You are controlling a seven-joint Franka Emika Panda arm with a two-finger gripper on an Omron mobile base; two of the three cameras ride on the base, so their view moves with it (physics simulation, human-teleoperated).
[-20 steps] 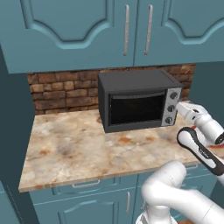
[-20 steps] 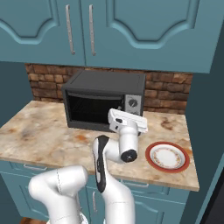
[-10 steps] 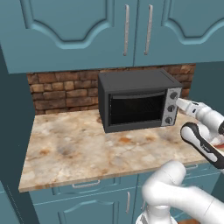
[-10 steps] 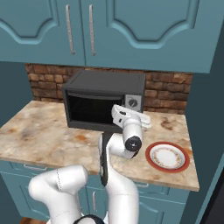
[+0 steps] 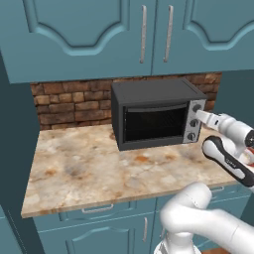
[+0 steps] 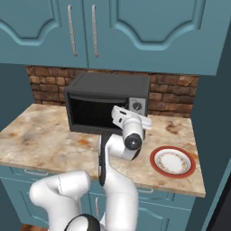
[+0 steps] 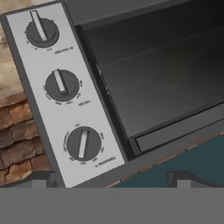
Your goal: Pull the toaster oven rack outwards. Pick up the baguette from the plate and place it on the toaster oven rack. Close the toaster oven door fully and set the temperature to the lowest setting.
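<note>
The black toaster oven (image 5: 154, 116) stands at the back of the counter, and the toaster oven door (image 5: 155, 123) is shut. Right in front of the silver control panel (image 5: 192, 122) at the oven's right end, my gripper (image 5: 200, 114) is open and holds nothing. The hand view is rolled and shows three dark knobs (image 7: 61, 85) on the panel and the dark glass of the door (image 7: 162, 74), with my fingertips (image 7: 41, 181) set wide apart below. The plate (image 6: 173, 161) lies bare on the counter to the right of the oven (image 6: 108, 103). The baguette and the toaster oven rack are hidden.
A brick backsplash (image 5: 69, 101) runs behind the marble counter (image 5: 94, 168). Teal wall cabinets (image 5: 144, 34) hang just above the oven. A dark wall (image 6: 212, 135) closes the counter's right end beside the plate.
My hand has risen a little and moved in toward the oven's control panel. The gripper has stayed open, and the oven and plate have not moved.
</note>
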